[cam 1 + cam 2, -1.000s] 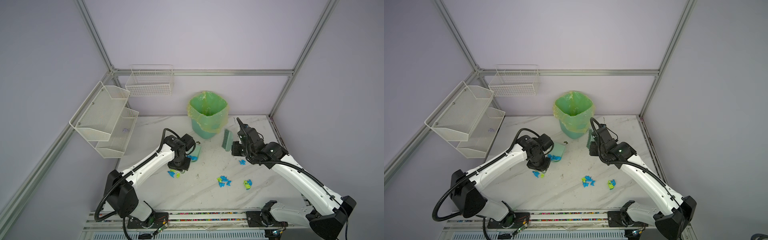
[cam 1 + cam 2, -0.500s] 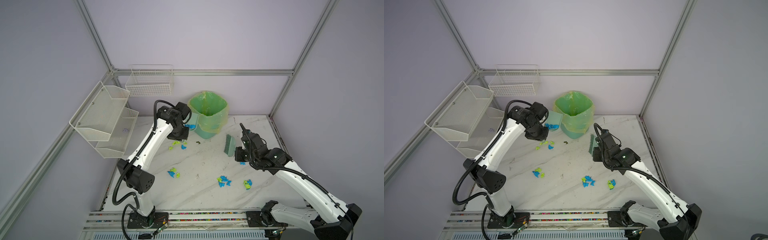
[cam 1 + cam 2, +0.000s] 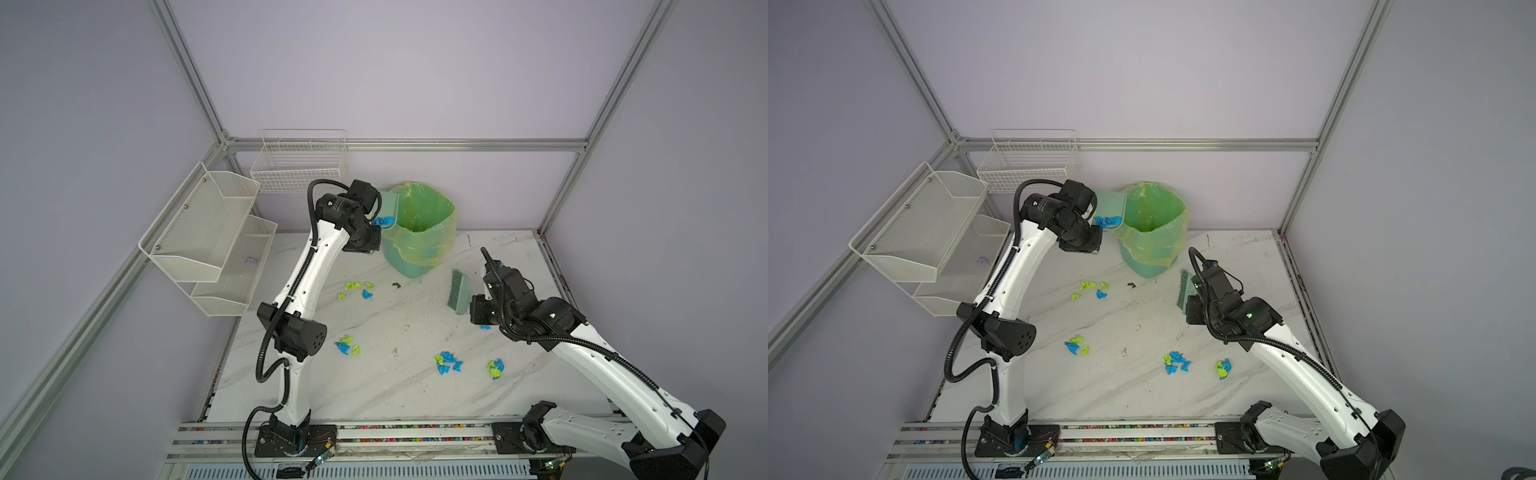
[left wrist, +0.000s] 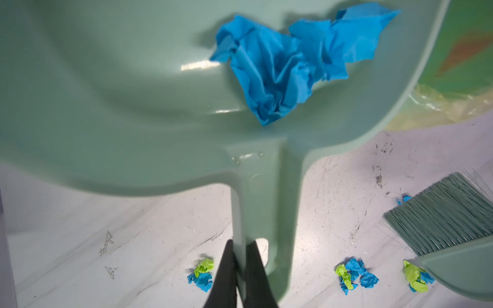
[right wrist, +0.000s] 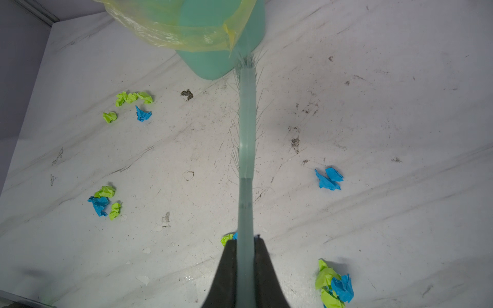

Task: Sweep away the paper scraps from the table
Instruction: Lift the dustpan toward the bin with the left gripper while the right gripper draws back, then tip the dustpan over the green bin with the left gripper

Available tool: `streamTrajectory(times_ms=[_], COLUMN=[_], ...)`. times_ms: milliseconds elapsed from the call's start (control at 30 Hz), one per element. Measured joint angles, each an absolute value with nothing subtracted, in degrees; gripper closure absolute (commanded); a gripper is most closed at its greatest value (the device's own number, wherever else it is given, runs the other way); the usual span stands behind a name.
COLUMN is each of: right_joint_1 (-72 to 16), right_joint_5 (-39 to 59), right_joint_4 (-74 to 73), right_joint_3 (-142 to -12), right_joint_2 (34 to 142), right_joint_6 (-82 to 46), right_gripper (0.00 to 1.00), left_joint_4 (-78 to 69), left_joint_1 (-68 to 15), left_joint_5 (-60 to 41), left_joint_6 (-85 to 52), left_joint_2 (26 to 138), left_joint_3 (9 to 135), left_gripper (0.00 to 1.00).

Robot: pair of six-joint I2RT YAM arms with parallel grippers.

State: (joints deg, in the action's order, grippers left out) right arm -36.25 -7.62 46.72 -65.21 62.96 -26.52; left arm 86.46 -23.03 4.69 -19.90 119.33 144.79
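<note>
My left gripper (image 4: 241, 244) is shut on the handle of a pale green dustpan (image 4: 133, 93). The pan is held up at the rim of the lined green bin (image 3: 419, 232), with crumpled blue paper scraps (image 4: 288, 61) lying in it. My right gripper (image 5: 246, 242) is shut on the handle of a green brush (image 3: 459, 291), which hangs just right of the bin. More blue and yellow-green scraps lie on the table (image 3: 374, 395) in clusters: near the bin (image 3: 355, 289), by the left arm (image 3: 347, 345), at front middle (image 3: 446, 363) and at front right (image 3: 495, 368).
White wire shelves (image 3: 208, 232) hang on the left wall and a wire basket (image 3: 299, 166) on the back wall. A small dark speck (image 3: 396, 284) lies by the bin. The front aluminium rail (image 3: 395, 428) holds the arm bases.
My left arm has lifted the dustpan from the table up to the bin's rim. A few scraps now lie on the table near the bin. The brush has hardly moved.
</note>
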Motion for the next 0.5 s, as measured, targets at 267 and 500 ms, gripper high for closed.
streamTrajectory(times_ms=[267, 500], right_joint_1=[-36.14, -35.99], right_joint_5=[-7.94, -8.05], right_joint_4=[46.76, 46.48], right_joint_3=[-64.53, -64.10], right_joint_2=[64.93, 66.32], right_joint_6=[-26.41, -26.28], right_gripper=[1.00, 1.00], left_joint_4=[81.52, 74.70], left_joint_1=[-21.71, -22.59], left_joint_5=[6.15, 10.20], left_joint_6=[-19.90, -19.14], left_joint_2=[122.10, 122.10], left_joint_3=[146.41, 147.00], left_gripper=[1.00, 1.00])
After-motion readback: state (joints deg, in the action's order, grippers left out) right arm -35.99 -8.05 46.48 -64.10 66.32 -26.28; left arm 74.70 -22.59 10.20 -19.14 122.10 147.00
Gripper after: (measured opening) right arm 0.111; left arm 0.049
